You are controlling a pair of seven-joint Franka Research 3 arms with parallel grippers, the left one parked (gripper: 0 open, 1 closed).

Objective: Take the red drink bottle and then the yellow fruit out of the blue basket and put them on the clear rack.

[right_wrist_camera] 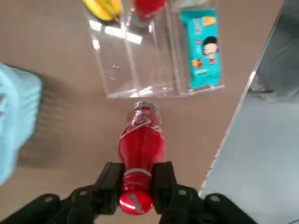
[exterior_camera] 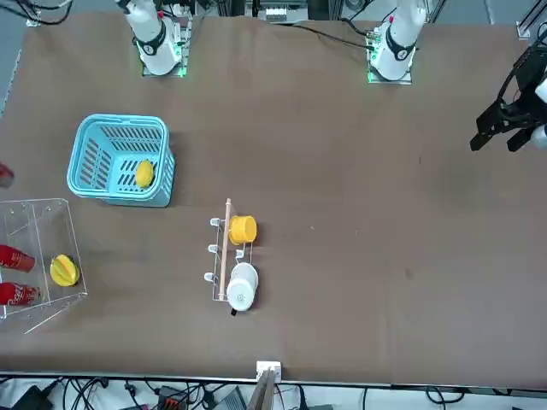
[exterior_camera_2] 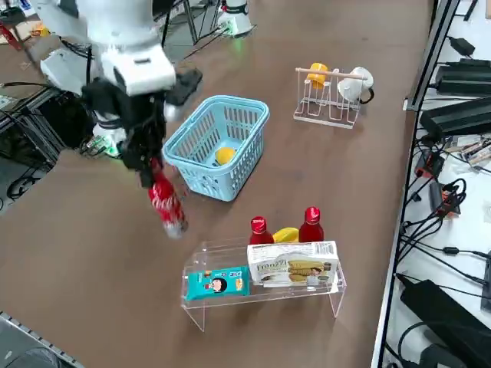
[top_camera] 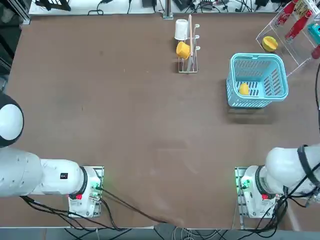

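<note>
Brown desk [top_camera: 125, 125] fills most of every view, with cables and equipment along its edges. At the left of the right side view, the red drink bottle [exterior_camera_2: 165, 203] hangs in the air over bare desk, its long axis tilted, base pointing down and toward the clear rack [exterior_camera_2: 265, 295] at lower centre. The right gripper [right_wrist_camera: 136, 186] has its jaws closed on the bottle's neck just under the cap, which the wrist view shows plainly. Beside the bottle, near that frame's centre, stands the blue basket [exterior_camera_2: 219, 142], with the yellow fruit [exterior_camera_2: 224, 156] on its floor. On the rack are two other red bottles [exterior_camera_2: 285, 226], a ringed yellow fruit [exterior_camera_2: 285, 234], a teal packet [exterior_camera_2: 217, 283] and a white box [exterior_camera_2: 291, 268].
</note>
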